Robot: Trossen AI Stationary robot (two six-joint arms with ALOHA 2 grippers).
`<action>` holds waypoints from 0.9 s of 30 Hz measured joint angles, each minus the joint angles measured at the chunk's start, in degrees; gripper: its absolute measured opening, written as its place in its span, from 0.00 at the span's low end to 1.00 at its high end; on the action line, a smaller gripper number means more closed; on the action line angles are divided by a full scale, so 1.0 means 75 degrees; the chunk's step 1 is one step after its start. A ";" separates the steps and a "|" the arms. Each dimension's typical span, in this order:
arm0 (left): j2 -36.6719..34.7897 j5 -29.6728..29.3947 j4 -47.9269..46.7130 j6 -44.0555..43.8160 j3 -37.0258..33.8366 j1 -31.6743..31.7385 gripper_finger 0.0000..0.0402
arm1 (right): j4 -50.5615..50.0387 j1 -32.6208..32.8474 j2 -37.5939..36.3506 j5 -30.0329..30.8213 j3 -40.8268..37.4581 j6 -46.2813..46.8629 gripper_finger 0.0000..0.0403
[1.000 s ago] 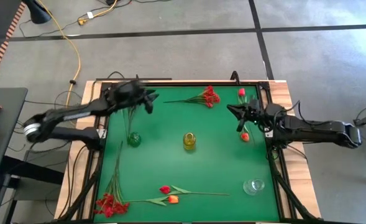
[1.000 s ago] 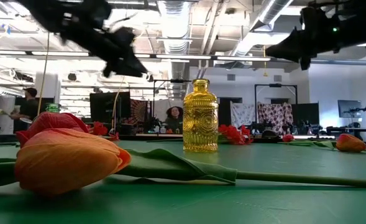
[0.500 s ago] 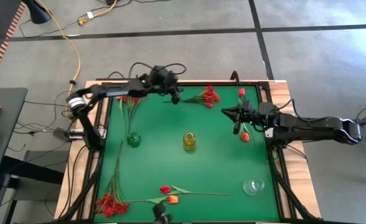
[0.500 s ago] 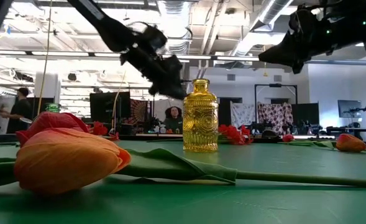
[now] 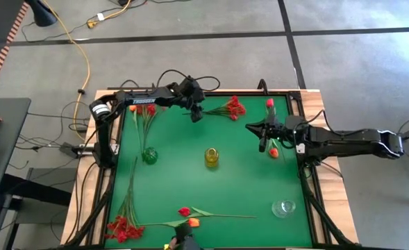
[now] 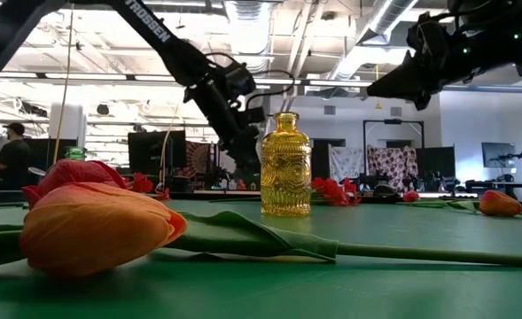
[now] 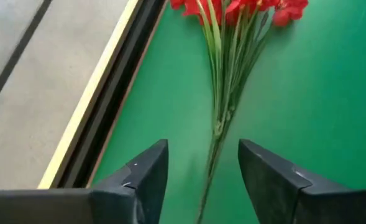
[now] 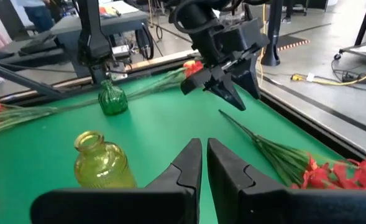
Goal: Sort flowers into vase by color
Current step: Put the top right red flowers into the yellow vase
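Observation:
A bunch of small red blossoms (image 5: 230, 107) lies on the green table near the far edge, its stem end (image 7: 211, 163) pointing toward the table's left. My left gripper (image 7: 201, 149) hovers open just above that stem end, one finger on each side, touching nothing. My right gripper (image 8: 204, 146) hangs shut and empty over the right side, above an orange tulip (image 5: 273, 152). A yellow vase (image 5: 212, 157) stands mid-table. A green vase (image 5: 149, 155) at the left stands empty beside red flowers. A clear vase (image 5: 283, 207) stands near right.
A red-pink bud (image 5: 269, 103) lies at the far right. Along the near edge lie a red bunch (image 5: 123, 228), a red bud (image 5: 184, 211) and an orange tulip (image 5: 193, 223) on long stems. A black frame (image 7: 117, 106) borders the far edge.
My left gripper has swung from the table's far left toward the right along the far edge, and has come down and tipped downward over the stem end of the red bunch. The flowers and vases have stayed where they were.

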 joint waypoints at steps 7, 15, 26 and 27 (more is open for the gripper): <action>0.0401 0.0037 -0.0526 0.0169 -0.0006 0.0140 0.57 | 0.0049 -0.0001 0.0418 0.0000 -0.0003 -0.0003 0.13; 0.0851 0.0254 -0.0844 0.0636 0.0015 0.0312 0.58 | 0.0098 0.0003 0.0658 -0.0002 -0.0003 0.0003 0.13; 0.0871 0.0706 -0.1129 0.0362 0.0090 0.0418 0.39 | 0.0089 0.0052 0.0698 -0.0008 -0.0003 0.0007 0.13; 0.0871 0.0689 -0.1152 0.0299 0.0093 0.0437 0.35 | 0.0089 0.0055 0.0698 -0.0011 -0.0003 0.0029 0.13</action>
